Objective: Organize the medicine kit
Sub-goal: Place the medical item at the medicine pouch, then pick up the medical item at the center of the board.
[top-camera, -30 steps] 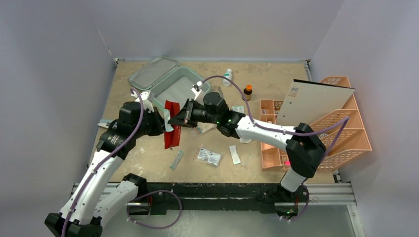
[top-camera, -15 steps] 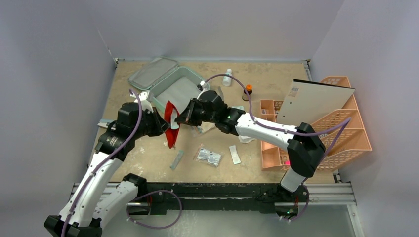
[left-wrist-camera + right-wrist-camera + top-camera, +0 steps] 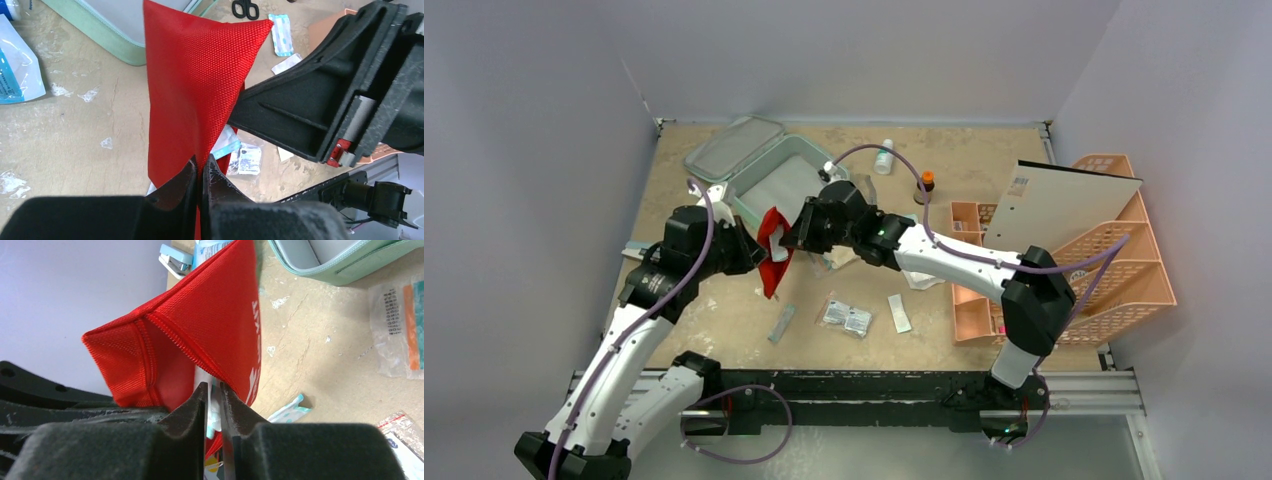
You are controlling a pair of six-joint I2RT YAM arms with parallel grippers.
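We see the medicine kit (image 3: pixel 779 182) lying open at about 11 o'clock on the bench (image 3: pixel 984 155), with its lid flat beside it. Just off its 6 o'clock corner, the red pouch (image 3: pixel 771 243) hangs in the air between the two arms.

The left tool (image 3: pixel 201 169) is pinched tight on one edge of the pouch. The right tool (image 3: pixel 214 392) sits at the zipper side with only a thin gap between its fingers. Something white (image 3: pixel 214 414) shows in that gap. We cannot tell if that tool is gripping or letting go.

We think the job right now is to fill the pouch. To do it well, the left tool should hold firm, because the pouch is soft and floppy. We would keep the pouch higher than the green wall. Then we would hold it there and let the right tool fetch the next item. The right tool should back off toward 3 o'clock so the arms do not bump. We would go slowly, so nothing pushes the kit across the bench.
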